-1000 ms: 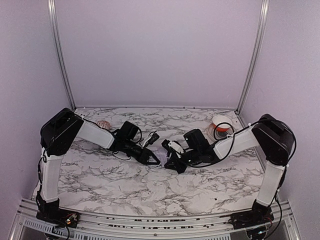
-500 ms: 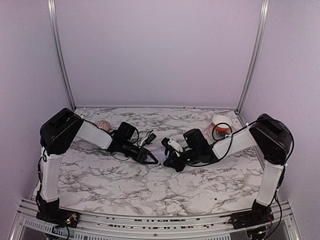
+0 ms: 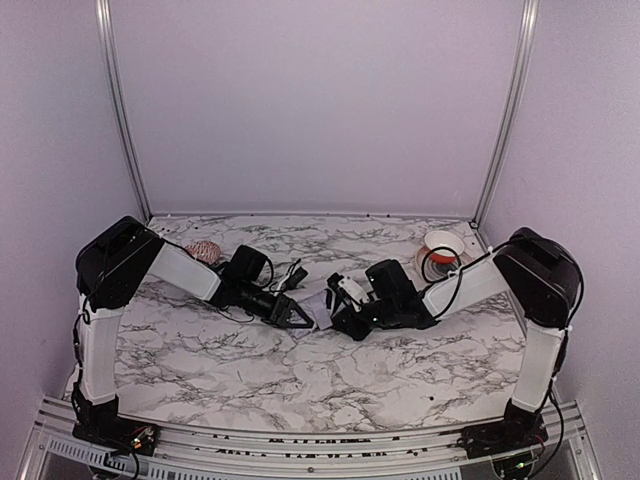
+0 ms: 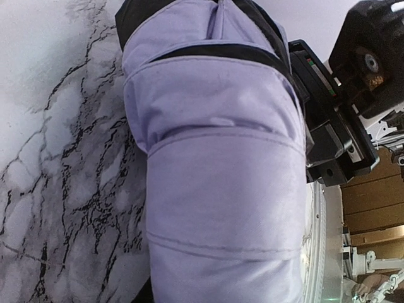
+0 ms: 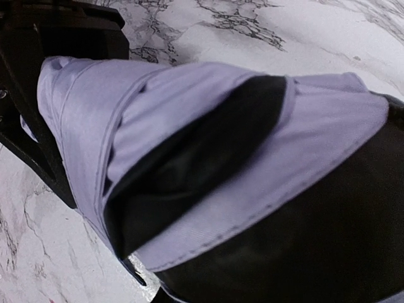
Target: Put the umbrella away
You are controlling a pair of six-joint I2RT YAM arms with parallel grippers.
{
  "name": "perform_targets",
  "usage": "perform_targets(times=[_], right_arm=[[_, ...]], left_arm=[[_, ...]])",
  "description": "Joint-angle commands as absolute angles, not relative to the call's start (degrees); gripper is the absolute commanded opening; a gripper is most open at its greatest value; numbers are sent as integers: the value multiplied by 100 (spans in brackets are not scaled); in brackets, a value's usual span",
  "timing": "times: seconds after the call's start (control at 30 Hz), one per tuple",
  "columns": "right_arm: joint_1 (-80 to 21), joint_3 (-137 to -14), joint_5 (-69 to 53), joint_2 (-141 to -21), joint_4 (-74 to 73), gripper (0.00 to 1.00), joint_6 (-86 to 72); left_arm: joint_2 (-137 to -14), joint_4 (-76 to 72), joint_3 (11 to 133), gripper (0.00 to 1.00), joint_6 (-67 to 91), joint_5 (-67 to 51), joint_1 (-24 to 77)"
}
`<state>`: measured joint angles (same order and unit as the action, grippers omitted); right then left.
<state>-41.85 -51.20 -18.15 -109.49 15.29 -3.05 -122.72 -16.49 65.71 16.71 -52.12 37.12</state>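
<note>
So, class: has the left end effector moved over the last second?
Yes: the left end effector has drifted slightly left, toward the small pinkish ball.

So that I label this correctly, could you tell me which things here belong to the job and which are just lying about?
Job: umbrella.
Lying about: pinkish round object, back left; white-and-orange bowl, back right.

The umbrella (image 3: pixel 318 304) is lying at the middle of the table (image 3: pixel 300 400), between the left gripper (image 3: pixel 297 316) and the right gripper (image 3: pixel 338 320). A bowl (image 3: pixel 443 243) is sitting in the far right corner, and a ball (image 3: pixel 205 249) is resting far left.
</note>
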Motion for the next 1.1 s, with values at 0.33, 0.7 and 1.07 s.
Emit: perform_targets(times=[0.33,0.7,1.07], right_arm=[[-4035,-3878,-1913,-8798,1290,21,465],[-3797,-4691,-1776,-8067,339,33,1055],[-3820,-5984,-1816,-8267,-934,94,3186]], left_arm=[[-12052,-1269,6583,0,1192,-4644,3727],[-11769,1559,7371,55,-552,-2020,4155],[-10483,1729,7114,99,-1103,-1004,4289]])
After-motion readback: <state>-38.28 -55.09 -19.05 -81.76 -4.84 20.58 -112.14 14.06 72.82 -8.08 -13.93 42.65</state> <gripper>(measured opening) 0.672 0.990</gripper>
